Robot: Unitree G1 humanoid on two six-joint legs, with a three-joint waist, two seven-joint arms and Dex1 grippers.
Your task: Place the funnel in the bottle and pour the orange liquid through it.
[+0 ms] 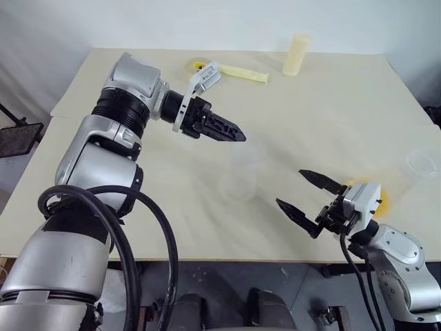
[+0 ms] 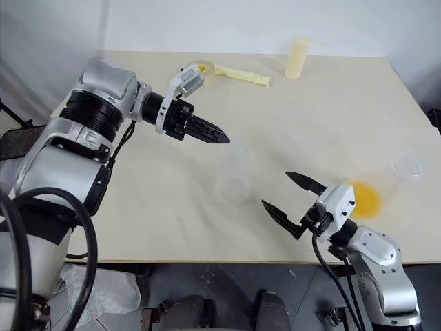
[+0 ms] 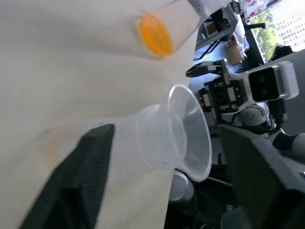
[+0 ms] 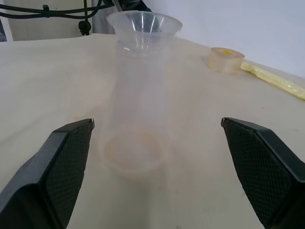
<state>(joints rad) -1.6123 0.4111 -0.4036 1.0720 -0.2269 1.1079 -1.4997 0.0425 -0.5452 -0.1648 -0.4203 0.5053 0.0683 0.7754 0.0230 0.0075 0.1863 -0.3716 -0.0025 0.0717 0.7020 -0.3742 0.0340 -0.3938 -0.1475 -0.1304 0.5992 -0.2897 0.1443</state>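
Small clear plastic funnel [image 4: 143,22] already seated in neck of clear transparent bottle [image 4: 136,143] mid-surface. Left gripper [image 1: 231,131] just above it, fingers spread, empty. Right gripper [image 1: 308,193] near, fingers wide open, empty. Left to do: pouring orange liquid [image 2: 363,197], still in cup beside right arm.

The funnel [image 4: 143,21] sits in the neck of the clear bottle [image 4: 137,119], upright on the cream worktop [image 4: 200,181], between the spread black fingers [image 4: 57,162]. A tape roll [image 4: 226,59] lies upper right.
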